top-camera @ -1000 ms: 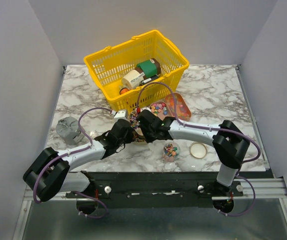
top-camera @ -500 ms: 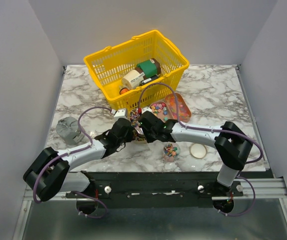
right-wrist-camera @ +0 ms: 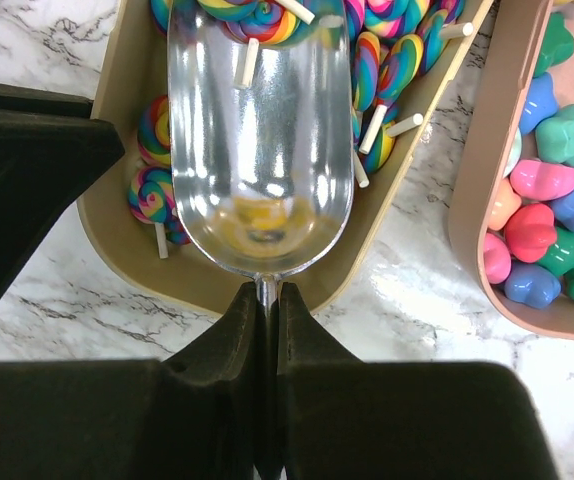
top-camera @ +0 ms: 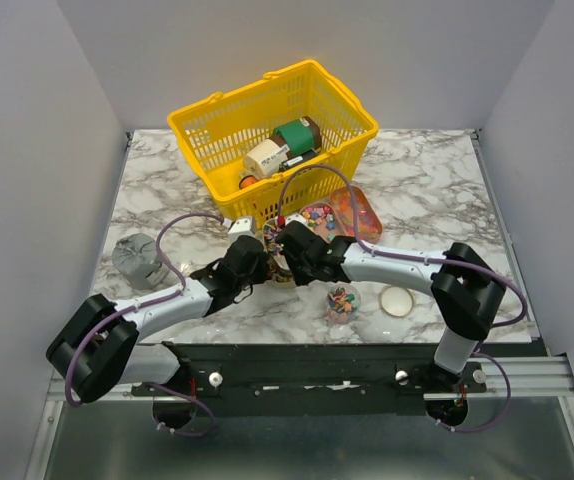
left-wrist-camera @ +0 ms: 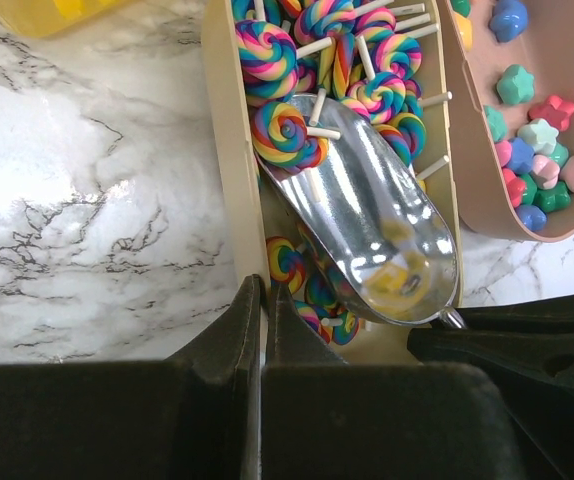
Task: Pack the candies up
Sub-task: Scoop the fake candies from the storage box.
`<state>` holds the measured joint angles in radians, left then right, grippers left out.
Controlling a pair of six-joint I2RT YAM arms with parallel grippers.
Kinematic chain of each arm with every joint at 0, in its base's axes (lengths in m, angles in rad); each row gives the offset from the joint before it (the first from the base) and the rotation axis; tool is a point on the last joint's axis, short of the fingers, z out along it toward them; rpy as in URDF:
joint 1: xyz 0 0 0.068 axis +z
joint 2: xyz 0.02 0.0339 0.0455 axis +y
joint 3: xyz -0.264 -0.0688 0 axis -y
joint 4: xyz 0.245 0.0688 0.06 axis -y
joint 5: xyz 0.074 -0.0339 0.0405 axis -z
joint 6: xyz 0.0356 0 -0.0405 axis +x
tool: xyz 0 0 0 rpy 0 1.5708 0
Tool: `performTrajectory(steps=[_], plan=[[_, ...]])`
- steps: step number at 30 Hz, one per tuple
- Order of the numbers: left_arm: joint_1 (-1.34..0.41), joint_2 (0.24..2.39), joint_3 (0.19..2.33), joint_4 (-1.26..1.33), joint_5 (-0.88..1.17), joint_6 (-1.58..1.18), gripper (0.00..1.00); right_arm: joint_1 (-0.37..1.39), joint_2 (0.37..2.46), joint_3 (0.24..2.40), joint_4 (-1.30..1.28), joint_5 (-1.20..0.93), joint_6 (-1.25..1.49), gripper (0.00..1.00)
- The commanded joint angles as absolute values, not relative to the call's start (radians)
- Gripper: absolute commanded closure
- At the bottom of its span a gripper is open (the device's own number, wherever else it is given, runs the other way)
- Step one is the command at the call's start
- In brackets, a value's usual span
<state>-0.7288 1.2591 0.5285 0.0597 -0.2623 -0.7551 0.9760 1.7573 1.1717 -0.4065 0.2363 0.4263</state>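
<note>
Clamping the thin stem of a shiny metal scoop (right-wrist-camera: 262,150), the right claw (right-wrist-camera: 267,300) holds its bowl inside a shallow beige tray (right-wrist-camera: 117,110) heaped with rainbow-swirl lollipop candies (left-wrist-camera: 267,50), one lying at the scoop's front lip. The left claw (left-wrist-camera: 264,310) is pressed together at that tray's wall. Just beside, a pinkish tray (right-wrist-camera: 482,150) holds pastel star-shaped candies (right-wrist-camera: 552,200) on the white marble bench (left-wrist-camera: 87,180).

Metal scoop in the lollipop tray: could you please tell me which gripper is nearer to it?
Right. The right gripper holds the metal scoop by its handle; the left gripper pinches the lollipop tray beside it.
</note>
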Motion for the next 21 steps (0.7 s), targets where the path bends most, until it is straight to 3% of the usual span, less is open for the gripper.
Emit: performTrajectory(steps=[1,6,14,21], plan=[[-0.747,1.256,0.529,0.006,-0.232,-0.767,1.0,0.93,1.744,1.17,-0.427,0.359,0.425,0.99],[-0.747,1.279,0.537,0.003,-0.25,-0.77,1.0,0.928,1.704,1.15,-0.403,0.311,0.399,0.99],[-0.753,1.295,0.529,-0.009,-0.29,-0.758,1.0,0.927,1.75,1.292,-0.581,0.299,0.483,0.99],[-0.755,1.304,0.54,-0.015,-0.29,-0.762,1.0,0.93,1.741,1.259,-0.531,0.273,0.439,0.99]])
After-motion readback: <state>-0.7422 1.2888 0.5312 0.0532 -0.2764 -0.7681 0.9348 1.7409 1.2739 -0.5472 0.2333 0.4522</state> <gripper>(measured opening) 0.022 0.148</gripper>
